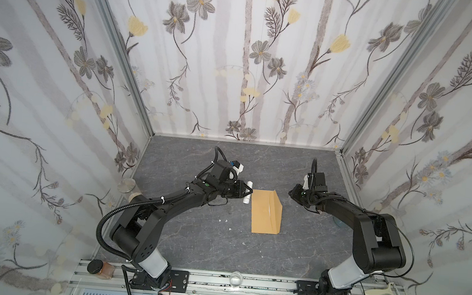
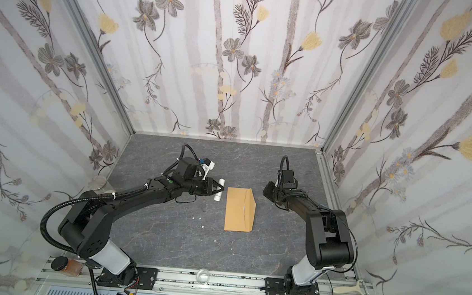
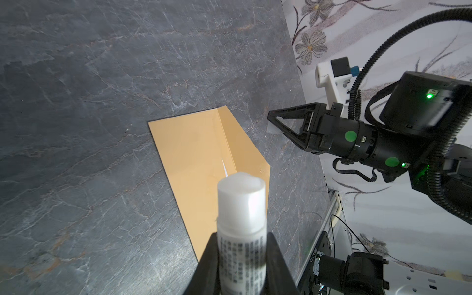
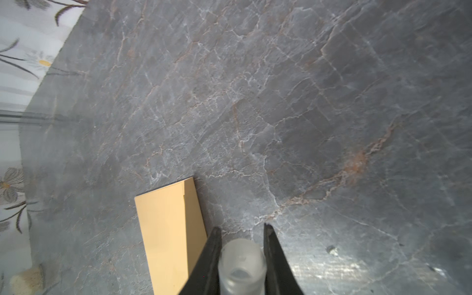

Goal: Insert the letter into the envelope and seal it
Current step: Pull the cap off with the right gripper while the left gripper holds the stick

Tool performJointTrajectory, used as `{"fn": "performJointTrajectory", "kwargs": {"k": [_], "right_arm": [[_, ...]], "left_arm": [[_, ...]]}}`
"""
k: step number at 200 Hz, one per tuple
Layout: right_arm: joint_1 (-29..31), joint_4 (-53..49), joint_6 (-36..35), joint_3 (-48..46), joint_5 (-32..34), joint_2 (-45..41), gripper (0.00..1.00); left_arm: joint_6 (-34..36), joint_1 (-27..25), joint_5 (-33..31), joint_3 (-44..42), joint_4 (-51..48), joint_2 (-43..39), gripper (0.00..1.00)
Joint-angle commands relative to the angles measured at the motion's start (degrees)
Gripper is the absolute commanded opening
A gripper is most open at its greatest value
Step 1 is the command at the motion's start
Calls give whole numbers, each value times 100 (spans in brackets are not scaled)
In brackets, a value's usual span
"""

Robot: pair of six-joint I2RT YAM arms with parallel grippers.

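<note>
Glue [image 3: 241,204] sits clamped in left gripper [image 1: 247,192], cap [image 4: 241,265] in right gripper [image 4: 241,227]; sealing seems underway, next needs glue stroked along envelope [image 1: 262,214] flap [image 3: 245,148].

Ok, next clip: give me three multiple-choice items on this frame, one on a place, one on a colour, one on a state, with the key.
1. Where does the envelope lie?
A. on the front rail
B. flat on the table, its far end between the left gripper and the right gripper
C. against the back wall

2. What colour is the glue stick in the left gripper?
A. white
B. red
C. green

3. What state is the glue stick in?
A. capped
B. lying on the table
C. uncapped, its cap in the right gripper

Key: 1 B, both top views show it there. 2 A, the left wrist view shows a white tube. 3 C, the glue tip is bare and the right wrist view shows the cap between the jaws.
</note>
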Motion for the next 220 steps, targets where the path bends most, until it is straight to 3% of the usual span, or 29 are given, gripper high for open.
{"fn": "performJointTrajectory", "kwargs": {"k": [1, 165, 220], "right_arm": [[-33, -564, -94, 307, 393, 227, 11], [78, -1984, -234, 1687, 1159, 1449, 23], [175, -2232, -237, 2033, 1277, 1672, 35]], "left_arm": [[103, 135, 119, 62, 149, -8, 0], [168, 726, 346, -121, 364, -36, 0], [168, 878, 437, -168, 437, -49, 0]]}}
